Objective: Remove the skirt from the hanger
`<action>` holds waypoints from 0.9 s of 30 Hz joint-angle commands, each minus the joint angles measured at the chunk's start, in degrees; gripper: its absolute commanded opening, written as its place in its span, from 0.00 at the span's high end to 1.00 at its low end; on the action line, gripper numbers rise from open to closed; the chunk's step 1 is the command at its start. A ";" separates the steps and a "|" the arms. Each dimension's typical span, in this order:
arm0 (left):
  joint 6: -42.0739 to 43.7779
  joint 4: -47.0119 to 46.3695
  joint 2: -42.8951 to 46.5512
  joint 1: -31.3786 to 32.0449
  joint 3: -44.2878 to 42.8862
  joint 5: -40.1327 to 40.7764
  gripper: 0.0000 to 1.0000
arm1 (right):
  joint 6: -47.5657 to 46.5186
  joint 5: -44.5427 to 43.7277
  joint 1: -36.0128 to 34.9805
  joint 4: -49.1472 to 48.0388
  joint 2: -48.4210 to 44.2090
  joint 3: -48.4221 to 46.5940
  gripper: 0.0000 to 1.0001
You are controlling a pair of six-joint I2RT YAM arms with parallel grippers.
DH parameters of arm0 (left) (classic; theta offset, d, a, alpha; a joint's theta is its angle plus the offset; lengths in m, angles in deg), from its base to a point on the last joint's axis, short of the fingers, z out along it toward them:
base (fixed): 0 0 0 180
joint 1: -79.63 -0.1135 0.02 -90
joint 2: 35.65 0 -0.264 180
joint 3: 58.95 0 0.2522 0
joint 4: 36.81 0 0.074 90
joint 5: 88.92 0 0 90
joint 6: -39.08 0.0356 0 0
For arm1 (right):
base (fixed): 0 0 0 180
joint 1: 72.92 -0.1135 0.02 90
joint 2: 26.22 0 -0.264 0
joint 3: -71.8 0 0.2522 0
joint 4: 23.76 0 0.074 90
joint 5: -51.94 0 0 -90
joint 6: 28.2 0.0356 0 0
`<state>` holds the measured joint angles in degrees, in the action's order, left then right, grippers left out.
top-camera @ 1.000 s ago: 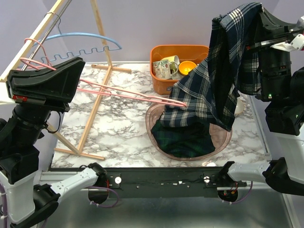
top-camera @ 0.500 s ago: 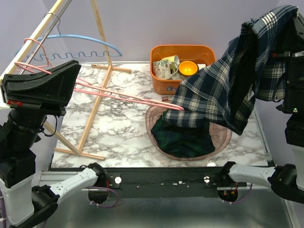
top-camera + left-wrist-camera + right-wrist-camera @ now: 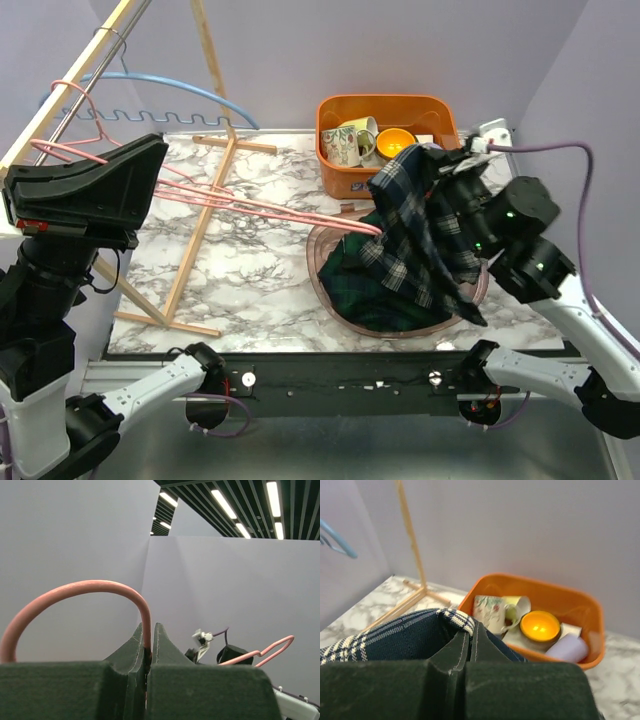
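Observation:
The skirt (image 3: 405, 235) is dark navy-and-green plaid. It hangs from my right gripper (image 3: 432, 158) down into a pink translucent basin (image 3: 328, 290). In the right wrist view the right gripper (image 3: 470, 628) is shut on the skirt's white-checked edge (image 3: 462, 620). The pink wire hanger (image 3: 260, 208) slants across the table. Its right tip (image 3: 372, 228) reaches the skirt's fold; I cannot tell whether it is still inside the cloth. My left gripper (image 3: 105, 150) holds the hanger at the far left. In the left wrist view the left gripper (image 3: 148, 652) is shut on the hanger's hook (image 3: 100, 586).
A wooden clothes rack (image 3: 205, 225) stands at the left with a blue hanger (image 3: 190, 95) on its rail. An orange bin (image 3: 338, 170) at the back holds a flowered mug (image 3: 345, 140) and a yellow bowl (image 3: 395, 143). Purple walls enclose the back and right.
My right arm has come down and to the left from high at the right, bringing the skirt low over the basin. The left gripper and hanger have shifted slightly left.

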<state>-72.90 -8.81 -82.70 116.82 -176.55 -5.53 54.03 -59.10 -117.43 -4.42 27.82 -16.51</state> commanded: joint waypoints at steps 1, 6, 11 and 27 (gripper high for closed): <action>1.23 -1.67 0.81 -0.19 0.82 1.78 1.00 | 19.68 0.56 0.04 -0.13 0.19 2.38 0.99; 1.76 -3.16 2.40 -0.19 3.19 3.71 1.00 | 29.55 2.58 0.04 -2.33 -1.74 8.53 0.99; 2.11 -3.08 2.49 -0.19 3.72 4.68 1.00 | 39.93 -0.40 0.04 -4.87 -5.78 22.20 0.99; 3.08 -2.81 1.08 -0.19 3.99 5.64 1.00 | 49.42 6.98 0.04 -19.73 16.51 44.22 0.99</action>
<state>-71.00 -10.52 -81.08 116.82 -172.61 -1.77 98.48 -55.06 -117.43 -19.59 38.99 24.87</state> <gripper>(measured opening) 0.059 0.020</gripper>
